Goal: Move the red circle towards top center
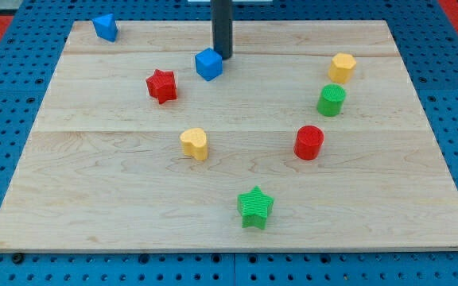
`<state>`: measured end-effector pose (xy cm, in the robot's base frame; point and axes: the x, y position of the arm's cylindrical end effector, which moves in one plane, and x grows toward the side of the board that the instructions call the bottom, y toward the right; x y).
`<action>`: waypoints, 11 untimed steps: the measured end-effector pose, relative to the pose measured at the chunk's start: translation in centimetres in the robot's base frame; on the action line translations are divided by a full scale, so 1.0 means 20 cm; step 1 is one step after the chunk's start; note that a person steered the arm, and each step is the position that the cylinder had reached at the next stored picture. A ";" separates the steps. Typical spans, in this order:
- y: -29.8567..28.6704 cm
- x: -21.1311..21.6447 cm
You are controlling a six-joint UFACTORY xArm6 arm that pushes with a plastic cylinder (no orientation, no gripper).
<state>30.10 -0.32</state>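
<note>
- My tip rests on the desk beside the blue cube
- No hand shows
- Red circle sits right of centre, below the green cylinder

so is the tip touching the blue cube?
Cannot tell. In the camera view my tip sits right at the upper right edge of the blue cube, no visible gap, but the overlap may be only perspective.

Lab bench: wooden board (blue pegboard beneath)
</note>
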 end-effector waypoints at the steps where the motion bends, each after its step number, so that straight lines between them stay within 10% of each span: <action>1: 0.01 0.20; 5: 0.66 1.23; 11: 0.28 0.69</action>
<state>43.83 5.30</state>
